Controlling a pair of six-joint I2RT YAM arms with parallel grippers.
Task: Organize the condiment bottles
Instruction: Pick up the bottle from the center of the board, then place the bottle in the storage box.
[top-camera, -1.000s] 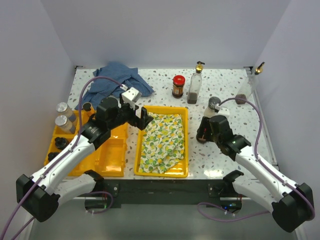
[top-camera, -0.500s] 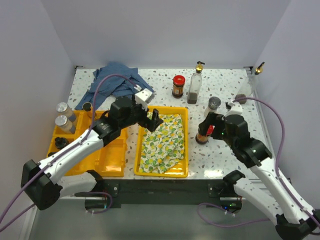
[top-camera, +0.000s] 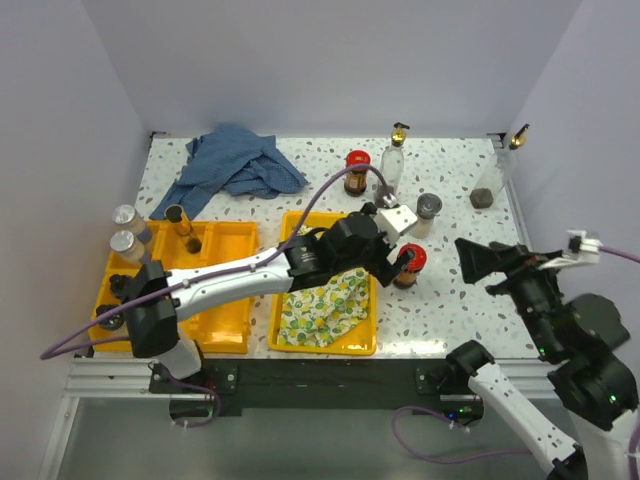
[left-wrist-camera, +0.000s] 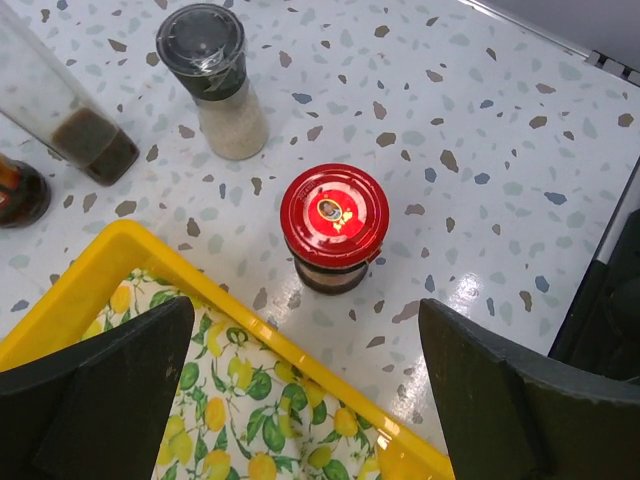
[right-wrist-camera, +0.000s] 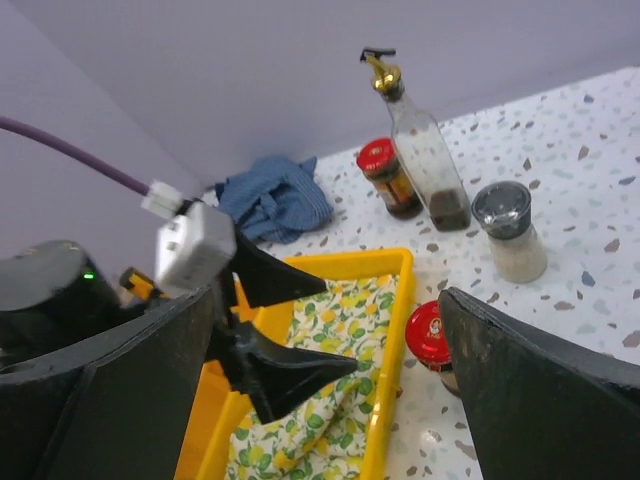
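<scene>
A red-lidded dark sauce jar (top-camera: 408, 264) stands on the table just right of the middle yellow tray (top-camera: 366, 345). My left gripper (top-camera: 393, 260) is open and empty, hovering above the tray's right rim, with the jar (left-wrist-camera: 335, 228) just ahead of its jaws. My right gripper (top-camera: 484, 261) is open and empty, raised to the right of the jar (right-wrist-camera: 432, 335). Behind stand a grey-capped shaker (top-camera: 428, 212), a glass bottle with a gold pourer (top-camera: 391, 172) and a second red-lidded jar (top-camera: 357, 171). Another pourer bottle (top-camera: 492, 184) stands back right. Two grey-capped shakers (top-camera: 126, 231) sit at the far left.
A lemon-print cloth (top-camera: 322, 292) lies in the middle tray. A compartmented yellow tray (top-camera: 222, 300) at the left holds an amber bottle (top-camera: 181, 223) and dark items (top-camera: 121, 286). A blue cloth (top-camera: 236, 165) lies crumpled at the back left.
My left arm has reached right, from over the lemon tray to beside the red-lidded jar. My right gripper has drawn back from that jar, to the right and upward.
</scene>
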